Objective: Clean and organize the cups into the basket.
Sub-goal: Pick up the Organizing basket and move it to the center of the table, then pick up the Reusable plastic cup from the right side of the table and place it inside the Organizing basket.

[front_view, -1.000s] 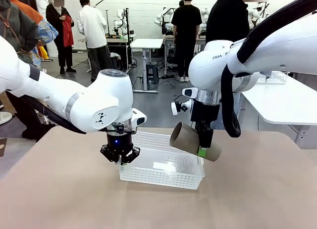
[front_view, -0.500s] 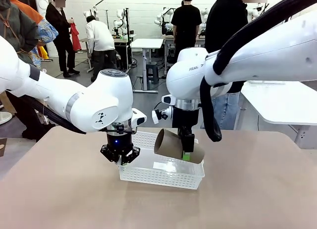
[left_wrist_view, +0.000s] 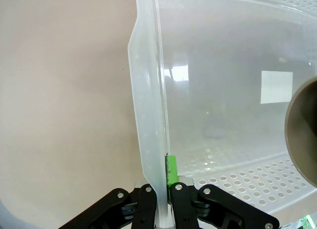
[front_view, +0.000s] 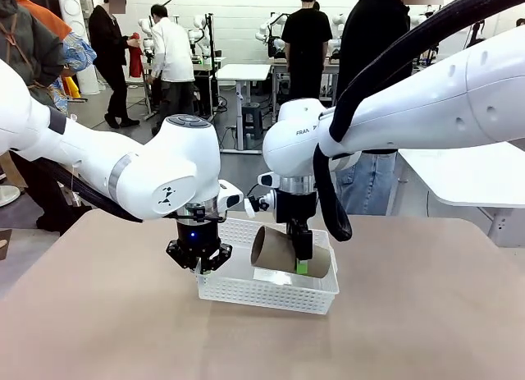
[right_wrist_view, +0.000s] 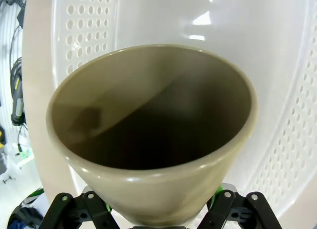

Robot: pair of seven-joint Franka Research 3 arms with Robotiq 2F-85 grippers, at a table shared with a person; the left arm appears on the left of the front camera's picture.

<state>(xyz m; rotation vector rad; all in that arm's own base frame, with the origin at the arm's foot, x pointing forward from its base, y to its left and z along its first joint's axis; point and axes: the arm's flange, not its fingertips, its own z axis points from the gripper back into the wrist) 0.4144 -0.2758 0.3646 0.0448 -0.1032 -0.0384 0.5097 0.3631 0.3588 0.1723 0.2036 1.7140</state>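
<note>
A tan-brown cup [front_view: 283, 251] lies on its side just above the floor of the white lattice basket [front_view: 246, 291], mouth toward picture left. My right gripper [front_view: 300, 263] is shut on the cup near its narrow end. In the right wrist view the cup [right_wrist_view: 153, 140] faces me mouth-on, with the right gripper [right_wrist_view: 158, 216] clamped under it and the basket [right_wrist_view: 282, 66] behind. My left gripper [front_view: 198, 261] is shut on the basket's left wall. In the left wrist view the left gripper [left_wrist_view: 163, 194] pinches that basket wall [left_wrist_view: 148, 115], and the cup's rim [left_wrist_view: 299, 140] shows at the right.
The basket stands mid-table on the brown tabletop [front_view: 98, 314], which is bare to the left, right and front. A person in dark clothes [front_view: 373, 35] stands at the far side. A white table [front_view: 467, 171] is at the right.
My right arm has carried the cup leftward and down, from beside the basket's right end to over its inside. The left gripper has kept still on the basket wall.
</note>
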